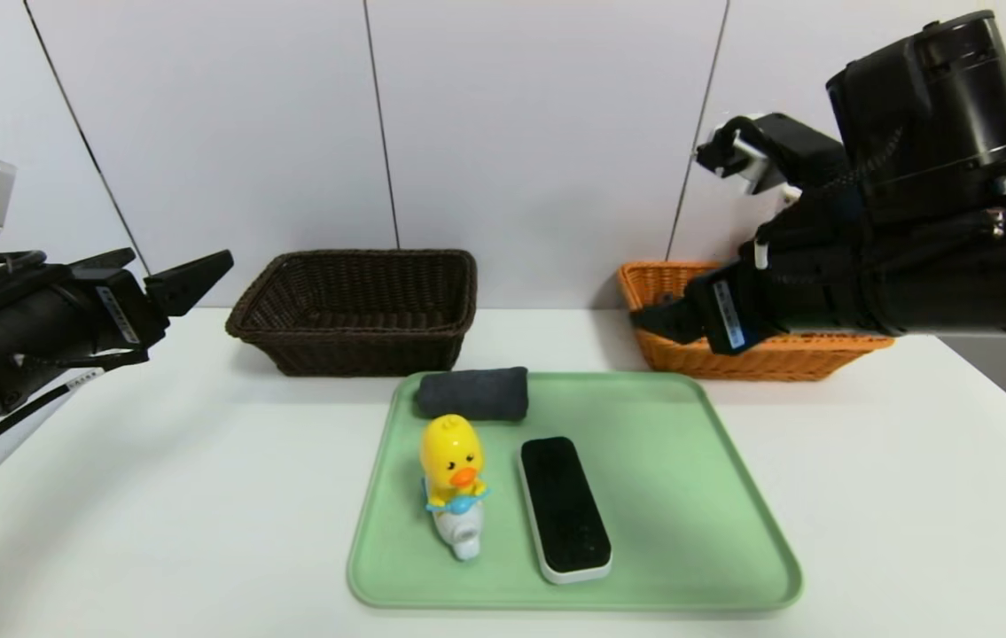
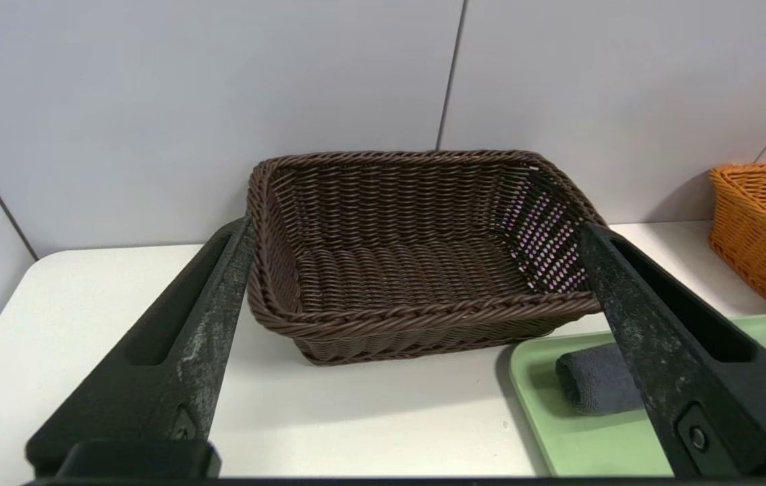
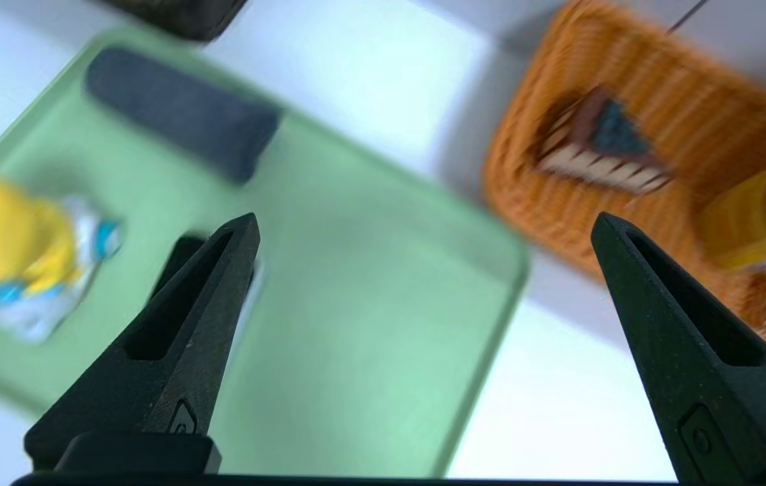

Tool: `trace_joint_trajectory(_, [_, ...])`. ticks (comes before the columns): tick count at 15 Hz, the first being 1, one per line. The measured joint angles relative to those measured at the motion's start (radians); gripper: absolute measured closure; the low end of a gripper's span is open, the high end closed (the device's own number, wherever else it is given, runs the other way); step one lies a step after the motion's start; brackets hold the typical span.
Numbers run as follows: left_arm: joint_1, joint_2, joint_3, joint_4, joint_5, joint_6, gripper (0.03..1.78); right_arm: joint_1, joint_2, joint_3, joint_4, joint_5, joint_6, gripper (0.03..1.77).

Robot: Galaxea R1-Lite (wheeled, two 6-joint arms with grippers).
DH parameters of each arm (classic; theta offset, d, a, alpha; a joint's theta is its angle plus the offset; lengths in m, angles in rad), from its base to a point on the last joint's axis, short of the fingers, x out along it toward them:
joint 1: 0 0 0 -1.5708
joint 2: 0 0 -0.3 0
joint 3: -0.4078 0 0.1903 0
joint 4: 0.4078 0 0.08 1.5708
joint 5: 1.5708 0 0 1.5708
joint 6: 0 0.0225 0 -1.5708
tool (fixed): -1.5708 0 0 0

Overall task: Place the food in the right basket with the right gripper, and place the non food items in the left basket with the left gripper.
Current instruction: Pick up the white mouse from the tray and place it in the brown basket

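Observation:
Both pieces of food lie inside the orange-tan right basket [image 3: 679, 101]: the chocolate cake wedge [image 3: 598, 145] and the yellow snack box [image 3: 754, 223]. My right gripper [image 3: 423, 226] hovers open and empty over the tray's far right corner, just in front of that basket [image 1: 671, 283]. On the green tray [image 1: 689, 496] rest the dark grey rolled cloth [image 1: 472, 393], the yellow duck toy [image 1: 452, 470] and the black-topped eraser [image 1: 563, 507]. The dark brown left basket [image 1: 352, 310] holds nothing. My left gripper [image 2: 416, 233] is open and empty, raised at the table's left and facing that basket [image 2: 423, 310].
The tray sits at the middle front of the white table, with both baskets against the back wall behind it. The cloth [image 2: 595, 378] lies at the tray's far left corner, closest to the dark basket. Bare tabletop lies on either side of the tray.

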Motion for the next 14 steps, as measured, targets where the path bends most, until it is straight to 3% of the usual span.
trace_joint_trajectory(5, [0.001, -0.030, 0.029, 0.000, 0.001, -0.001, 0.12, 0.176, 0.042, 0.000, 0.135, 0.005, 0.134, 0.11])
trace_joint_trajectory(9, [-0.001, -0.043, 0.044, 0.000, 0.000, -0.001, 0.12, 0.225, 0.149, -0.006, 0.146, 0.042, 0.163, 0.10])
trace_joint_trajectory(14, [-0.001, -0.046, 0.037, 0.000, -0.003, 0.002, 0.12, 0.238, 0.290, -0.041, 0.147, 0.046, 0.196, 0.10])
